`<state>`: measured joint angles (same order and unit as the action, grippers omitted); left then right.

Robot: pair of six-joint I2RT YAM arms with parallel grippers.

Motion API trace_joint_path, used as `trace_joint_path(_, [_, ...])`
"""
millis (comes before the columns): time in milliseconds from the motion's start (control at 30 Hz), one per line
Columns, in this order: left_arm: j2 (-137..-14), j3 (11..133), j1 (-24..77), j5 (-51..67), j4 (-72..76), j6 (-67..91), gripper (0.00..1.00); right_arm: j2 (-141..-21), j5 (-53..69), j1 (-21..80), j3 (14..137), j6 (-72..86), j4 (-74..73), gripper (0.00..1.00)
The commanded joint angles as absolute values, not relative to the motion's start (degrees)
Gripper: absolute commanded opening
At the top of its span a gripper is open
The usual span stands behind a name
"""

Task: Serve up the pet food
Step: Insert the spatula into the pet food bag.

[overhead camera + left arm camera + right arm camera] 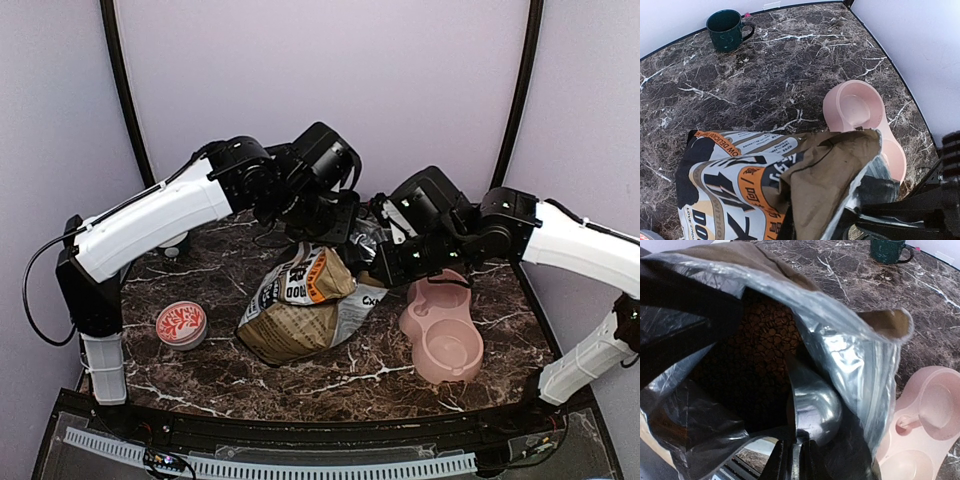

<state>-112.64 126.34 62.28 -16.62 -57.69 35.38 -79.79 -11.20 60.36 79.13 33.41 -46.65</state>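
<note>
The pet food [765,330] is a heap of brown kibble inside the open foil-lined bag [850,355]. The tan-and-white printed bag [295,305] leans on the table in the middle. My left gripper [325,225] is shut on the bag's top edge and holds the mouth up; its fingers [787,227] are mostly hidden by the paper. My right gripper [792,460] is shut on the handle of a metal scoop [812,400], whose bowl sits inside the bag mouth just above the kibble. In the top view the right gripper [385,262] is at the bag's opening.
A pink double bowl [445,330] stands right of the bag, also in the left wrist view [860,107] and the right wrist view [930,415]. A red-and-white round tin [182,325] sits at the left. A dark green mug [727,30] stands at the back.
</note>
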Motion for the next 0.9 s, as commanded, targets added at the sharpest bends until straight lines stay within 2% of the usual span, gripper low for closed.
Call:
trace_joint_path(0, [-107.7, 124.1, 62.4, -16.3, -53.6, 35.5, 0.00, -81.9, -4.5, 58.9, 76.3, 32.5, -38.8, 0.00])
trace_joint_path(267, [-104.6, 116.6, 62.6, -15.7, -49.6, 36.5, 0.00, -81.5, 7.2, 54.6, 68.0, 34.0, -30.2, 0.00])
trace_joint_path(533, [-104.6, 115.4, 62.8, -14.8, -48.4, 36.8, 0.00, -79.8, 14.0, 49.1, 62.5, 33.2, -28.2, 0.00])
trace_joint_path(867, [-104.7, 115.0, 62.8, -15.8, -48.8, 36.2, 0.00, -79.5, 21.3, 47.0, 56.0, 36.6, -18.5, 0.00])
